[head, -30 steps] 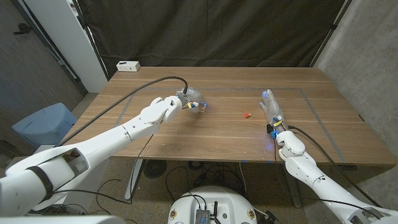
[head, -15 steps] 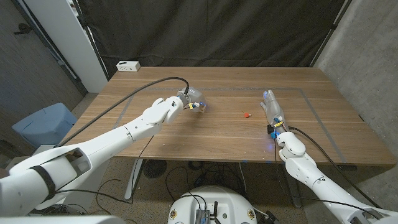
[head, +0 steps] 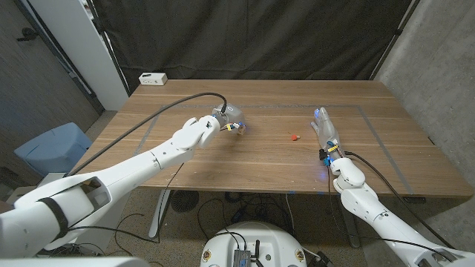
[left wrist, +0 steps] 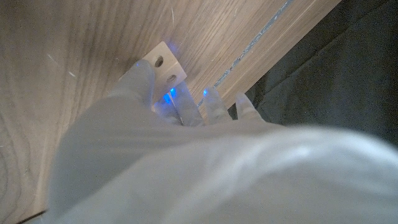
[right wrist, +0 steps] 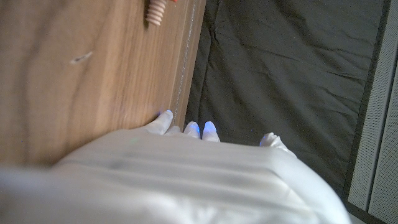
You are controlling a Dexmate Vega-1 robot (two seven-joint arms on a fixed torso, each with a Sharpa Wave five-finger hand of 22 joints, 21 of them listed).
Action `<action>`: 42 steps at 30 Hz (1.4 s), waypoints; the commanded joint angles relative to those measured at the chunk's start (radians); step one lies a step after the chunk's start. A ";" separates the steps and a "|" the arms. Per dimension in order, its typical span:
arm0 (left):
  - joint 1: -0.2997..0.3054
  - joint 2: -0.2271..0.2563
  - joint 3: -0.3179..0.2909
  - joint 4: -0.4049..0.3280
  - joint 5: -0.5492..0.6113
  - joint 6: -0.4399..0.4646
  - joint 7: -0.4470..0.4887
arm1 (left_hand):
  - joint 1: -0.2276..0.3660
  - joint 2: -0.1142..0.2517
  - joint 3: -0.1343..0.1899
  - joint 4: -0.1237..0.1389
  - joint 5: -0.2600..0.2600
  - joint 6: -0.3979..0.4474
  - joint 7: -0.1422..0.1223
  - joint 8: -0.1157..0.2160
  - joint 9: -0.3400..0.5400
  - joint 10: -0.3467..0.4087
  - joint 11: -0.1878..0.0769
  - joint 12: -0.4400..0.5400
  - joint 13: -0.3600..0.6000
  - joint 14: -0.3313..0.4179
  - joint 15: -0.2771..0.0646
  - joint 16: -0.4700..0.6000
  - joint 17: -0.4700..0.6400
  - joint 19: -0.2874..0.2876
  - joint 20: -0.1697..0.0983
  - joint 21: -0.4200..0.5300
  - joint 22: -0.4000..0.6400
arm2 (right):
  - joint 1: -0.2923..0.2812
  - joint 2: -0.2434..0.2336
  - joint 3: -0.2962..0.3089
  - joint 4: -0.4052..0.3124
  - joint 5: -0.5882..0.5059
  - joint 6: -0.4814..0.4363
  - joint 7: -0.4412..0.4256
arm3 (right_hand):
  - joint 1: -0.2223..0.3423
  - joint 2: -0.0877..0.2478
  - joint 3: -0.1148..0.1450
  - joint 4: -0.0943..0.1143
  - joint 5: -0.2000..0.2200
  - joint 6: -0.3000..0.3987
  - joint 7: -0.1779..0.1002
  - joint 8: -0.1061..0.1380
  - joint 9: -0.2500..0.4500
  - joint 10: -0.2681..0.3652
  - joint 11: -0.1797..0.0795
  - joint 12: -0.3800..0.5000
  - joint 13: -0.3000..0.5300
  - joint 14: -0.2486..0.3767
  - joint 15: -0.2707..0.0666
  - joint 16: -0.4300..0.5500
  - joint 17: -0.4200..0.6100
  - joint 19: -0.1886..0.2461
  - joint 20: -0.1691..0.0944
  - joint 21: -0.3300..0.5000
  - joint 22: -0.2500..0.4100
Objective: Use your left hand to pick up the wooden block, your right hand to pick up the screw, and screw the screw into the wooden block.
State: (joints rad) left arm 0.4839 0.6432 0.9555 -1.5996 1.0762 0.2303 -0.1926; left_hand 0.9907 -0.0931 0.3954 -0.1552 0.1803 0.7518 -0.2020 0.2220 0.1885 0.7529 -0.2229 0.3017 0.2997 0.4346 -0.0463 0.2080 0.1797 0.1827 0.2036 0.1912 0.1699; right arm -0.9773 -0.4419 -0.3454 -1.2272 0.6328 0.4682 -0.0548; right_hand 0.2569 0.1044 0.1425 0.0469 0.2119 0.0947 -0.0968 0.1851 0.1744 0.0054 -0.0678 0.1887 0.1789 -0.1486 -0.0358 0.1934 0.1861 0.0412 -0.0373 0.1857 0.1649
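The small pale wooden block (left wrist: 163, 62), with two holes in its face, lies on the table (head: 252, 159) left of centre. My left hand (head: 223, 119) reaches over it, a finger on one side and the other fingers (left wrist: 189, 112) on the other, pinching its near end. In the head view the block (head: 239, 127) pokes out past the fingertips. The red-headed screw (head: 295, 136) lies loose on the wood between the two hands. My right hand (head: 324, 126) stands a short way to the screw's right, fingers straight and apart, holding nothing. The screw's threaded shaft (right wrist: 155, 9) shows ahead of those fingers.
A white box (head: 154, 78) sits at the table's back left corner. A black cable (head: 148, 122) runs along my left arm to the hand. A thin tape line (head: 375, 122) marks a rectangle on the tabletop. A blue bin (head: 48, 148) stands on the floor to the left.
My left hand has closed a little over the block, and the block has stayed where it was. The right hand and the screw have stayed put.
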 commanded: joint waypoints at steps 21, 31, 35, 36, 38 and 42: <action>0.024 0.012 0.005 -0.039 0.057 0.016 0.032 | 0.032 0.018 -0.035 0.004 -0.003 0.149 0.005 0.032 0.005 0.130 -0.001 0.049 0.055 0.084 -0.112 0.029 0.011 0.063 -0.035 0.010 0.004 | -0.037 -0.011 0.014 -0.027 0.004 0.014 -0.009 | -0.007 0.002 0.005 -0.009 0.007 0.010 0.002 0.004 0.003 0.013 -0.001 0.006 0.003 0.002 -0.027 0.004 0.002 0.008 -0.044 0.003 0.002; 0.043 0.014 -0.019 -0.079 0.062 0.041 0.026 | 0.034 0.021 -0.039 0.006 -0.002 0.160 0.006 0.033 0.005 0.144 -0.001 0.053 0.061 0.093 -0.117 0.032 0.013 0.065 -0.039 0.009 0.004 | -0.039 -0.027 0.016 -0.049 -0.005 0.007 -0.011 | -0.007 0.002 0.006 -0.010 0.007 0.010 0.001 0.003 0.003 0.014 -0.003 0.005 0.004 0.002 -0.028 0.004 0.002 0.008 -0.045 0.003 0.002; 0.051 0.010 -0.030 -0.089 0.063 0.058 0.024 | 0.033 0.023 -0.041 0.007 -0.002 0.161 0.008 0.032 0.005 0.147 -0.001 0.053 0.063 0.091 -0.117 0.031 0.013 0.060 -0.037 0.006 0.004 | -0.036 -0.034 0.015 -0.054 -0.009 0.003 -0.009 | -0.007 0.002 0.006 -0.011 0.007 0.011 0.001 0.003 0.003 0.015 -0.003 0.005 0.004 0.002 -0.028 0.004 0.002 0.008 -0.044 0.003 0.002; 0.053 0.009 -0.033 -0.091 0.063 0.064 0.025 | 0.032 0.023 -0.041 0.007 -0.002 0.162 0.008 0.032 0.005 0.148 0.000 0.053 0.064 0.092 -0.118 0.031 0.014 0.058 -0.037 0.005 0.004 | -0.035 -0.036 0.015 -0.056 -0.009 0.001 -0.007 | -0.007 0.002 0.006 -0.011 0.007 0.011 0.001 0.003 0.003 0.015 -0.003 0.005 0.004 0.002 -0.028 0.004 0.002 0.008 -0.045 0.003 0.002; 0.056 0.006 -0.040 -0.096 0.057 0.071 0.026 | 0.032 0.023 -0.042 0.007 -0.002 0.163 0.007 0.031 0.005 0.148 0.000 0.053 0.064 0.090 -0.117 0.031 0.014 0.058 -0.037 0.005 0.004 | -0.035 -0.039 0.015 -0.062 -0.012 -0.002 -0.007 | -0.007 0.003 0.006 -0.011 0.008 0.011 0.001 0.003 0.003 0.015 -0.003 0.005 0.004 0.003 -0.028 0.004 0.002 0.008 -0.045 0.002 0.002; 0.064 -0.001 -0.049 -0.104 0.050 0.087 0.027 | 0.032 0.023 -0.043 0.007 -0.002 0.161 0.006 0.029 0.005 0.149 0.000 0.053 0.066 0.090 -0.117 0.030 0.014 0.058 -0.036 0.005 0.004 | -0.040 -0.050 0.017 -0.080 -0.019 -0.004 -0.012 | -0.007 0.003 0.007 -0.012 0.008 0.011 0.001 0.003 0.003 0.016 -0.002 0.005 0.004 0.003 -0.029 0.004 0.002 0.008 -0.045 0.002 0.002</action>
State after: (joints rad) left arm 0.5273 0.6536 0.9337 -1.6745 1.1349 0.2806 -0.1643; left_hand 1.0213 -0.0787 0.3548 -0.1508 0.1761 0.9048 -0.1916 0.2519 0.1888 0.8948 -0.2234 0.3476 0.3599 0.5178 -0.0517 0.2332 0.1887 0.2397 0.1606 0.1972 0.1698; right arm -1.0142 -0.4713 -0.3317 -1.2736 0.6295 0.4696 -0.0650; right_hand 0.2569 0.1043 0.1467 0.0428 0.2119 0.0966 -0.0946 0.1851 0.1744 0.0143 -0.0697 0.1887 0.1789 -0.1486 -0.0358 0.1934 0.1863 0.0412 -0.0374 0.1857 0.1649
